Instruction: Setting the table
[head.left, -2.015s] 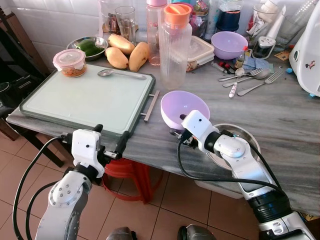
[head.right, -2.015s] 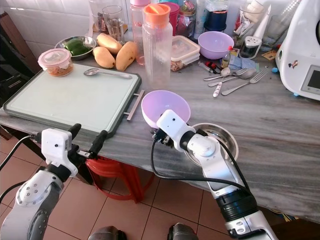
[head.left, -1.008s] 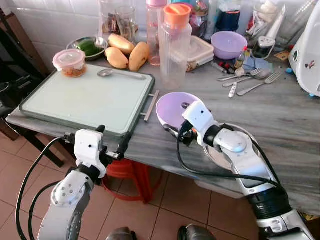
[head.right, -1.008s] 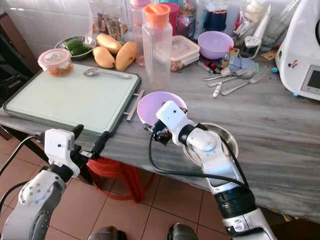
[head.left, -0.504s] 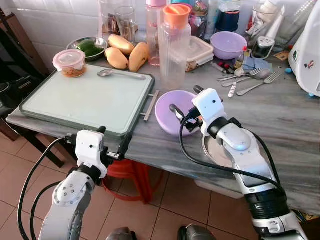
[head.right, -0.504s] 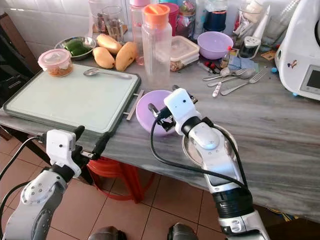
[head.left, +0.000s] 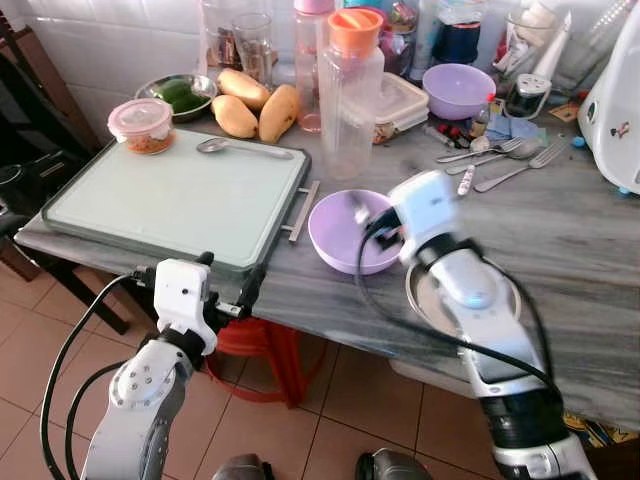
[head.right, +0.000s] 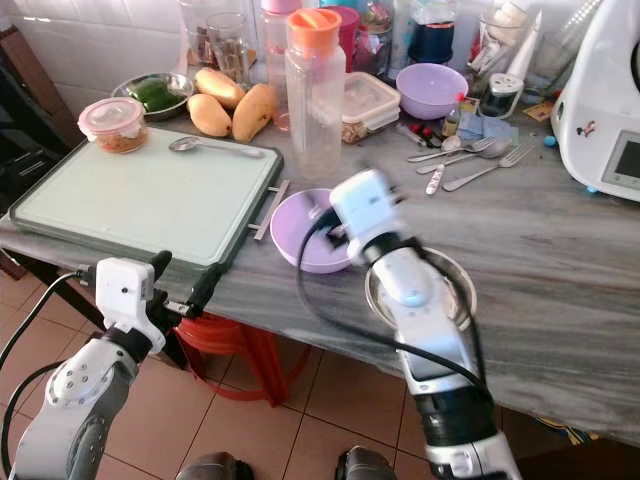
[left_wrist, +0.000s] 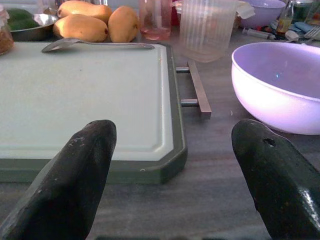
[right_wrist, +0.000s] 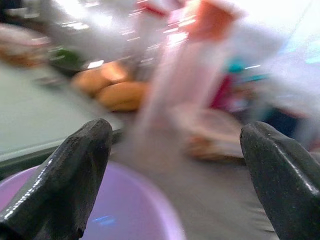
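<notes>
A lilac bowl (head.left: 340, 240) stands upright on the grey marble counter (head.left: 560, 230), just right of the tray's metal handle (head.left: 302, 211). My right gripper (head.left: 368, 222) hovers over the bowl's far right rim, blurred by motion; in the right wrist view its fingers (right_wrist: 60, 185) are spread wide, open and holding nothing, with the bowl (right_wrist: 125, 220) below them. My left gripper (head.left: 225, 287) is open at the counter's front edge, at the near right corner of the pale green tray (head.left: 170, 200). The left wrist view looks across the tray (left_wrist: 75, 100) to the bowl (left_wrist: 280, 85).
A steel plate (head.left: 508, 300) lies under my right forearm. On the tray rest a spoon (head.left: 240, 148) and a pink-lidded container (head.left: 140, 125). Behind stand an orange-capped bottle (head.left: 350, 90), mangoes (head.left: 250, 105), a second lilac bowl (head.left: 458, 88), loose cutlery (head.left: 500, 155) and a white appliance (head.left: 620, 100).
The right gripper carried the tilted bowl left toward the tray, set it flat on the counter, let go and lifted back to the right. The left arm has barely moved.
</notes>
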